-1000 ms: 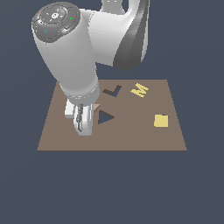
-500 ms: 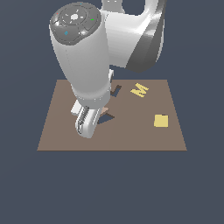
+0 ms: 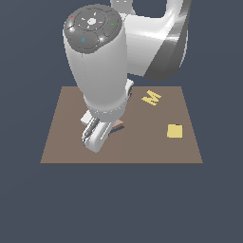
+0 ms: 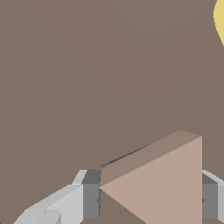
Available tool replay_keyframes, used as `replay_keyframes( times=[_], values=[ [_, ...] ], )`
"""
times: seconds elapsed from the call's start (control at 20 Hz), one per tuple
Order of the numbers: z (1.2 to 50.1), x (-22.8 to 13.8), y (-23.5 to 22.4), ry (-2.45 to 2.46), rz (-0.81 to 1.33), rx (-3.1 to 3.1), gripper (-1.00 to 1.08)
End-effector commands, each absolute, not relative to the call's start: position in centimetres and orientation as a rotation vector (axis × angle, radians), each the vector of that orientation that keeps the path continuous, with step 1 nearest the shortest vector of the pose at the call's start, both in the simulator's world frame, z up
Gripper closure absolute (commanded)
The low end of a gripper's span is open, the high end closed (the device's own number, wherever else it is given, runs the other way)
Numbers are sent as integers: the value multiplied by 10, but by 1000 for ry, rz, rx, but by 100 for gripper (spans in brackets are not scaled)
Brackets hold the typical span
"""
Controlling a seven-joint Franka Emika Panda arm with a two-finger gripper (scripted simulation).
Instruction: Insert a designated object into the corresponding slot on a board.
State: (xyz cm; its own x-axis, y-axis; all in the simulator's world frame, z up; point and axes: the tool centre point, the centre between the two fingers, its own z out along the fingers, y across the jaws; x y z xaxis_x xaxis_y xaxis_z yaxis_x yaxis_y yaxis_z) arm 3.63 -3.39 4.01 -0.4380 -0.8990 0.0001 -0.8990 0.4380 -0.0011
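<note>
While my gripper clamps the triangle, it sits low over the board; slot barely visible, insertion unfinished, I'd judge.

The setting is a plain, uniform dark slate-blue backdrop that fills the exterior view on every side, beyond all four edges of the flat surface at the centre. No line separates floor from wall, so it reads as one flat field of colour. The tone holds even from corner to corner, without texture, pattern or gradient. Lighting is soft and diffuse, from above, and casts only faint shading. The wrist view shows only a thin sliver of this backdrop.
</note>
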Motion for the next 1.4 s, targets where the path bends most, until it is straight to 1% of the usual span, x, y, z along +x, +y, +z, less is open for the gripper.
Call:
replay_keyframes(
  times=[0.0,0.6,0.85,0.9,1.35],
  values=[
    [41,38,-32,2686,-2,-1628,108],
    [40,40,-30,2704,-2,-1598,108],
    [31,40,-31,2704,1,-1599,108],
    [31,40,-31,2704,1,-1599,-92],
    [31,40,-31,2704,1,-1599,-92]
  ],
)
